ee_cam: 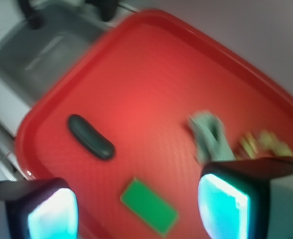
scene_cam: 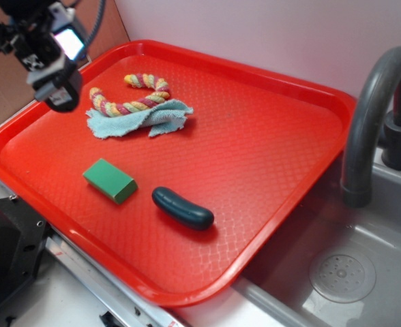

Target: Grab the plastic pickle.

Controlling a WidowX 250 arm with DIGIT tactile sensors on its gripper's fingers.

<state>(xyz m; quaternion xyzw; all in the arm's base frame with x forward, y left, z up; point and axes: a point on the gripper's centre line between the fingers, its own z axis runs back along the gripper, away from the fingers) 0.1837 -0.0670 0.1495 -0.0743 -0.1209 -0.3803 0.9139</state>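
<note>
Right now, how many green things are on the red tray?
2. The green block lies near the tray's front-left edge, and the darker plastic pickle lies just right of it, apart. Nothing seems hidden.

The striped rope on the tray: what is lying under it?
A light blue cloth lies under part of the striped rope, on the red tray. The rope's far curl rests on the tray itself. Whatever is beneath the cloth cannot be seen.

The glossy dark teal-green plastic pickle [scene_cam: 183,208] lay on a bright red plastic tray [scene_cam: 255,136] with a fine woven-diamond texture. The flat rectangular block [scene_cam: 110,180] was bright green, the twisted rope [scene_cam: 131,96] striped pink and yellow, the crumpled cloth [scene_cam: 140,118] pale blue.
</note>
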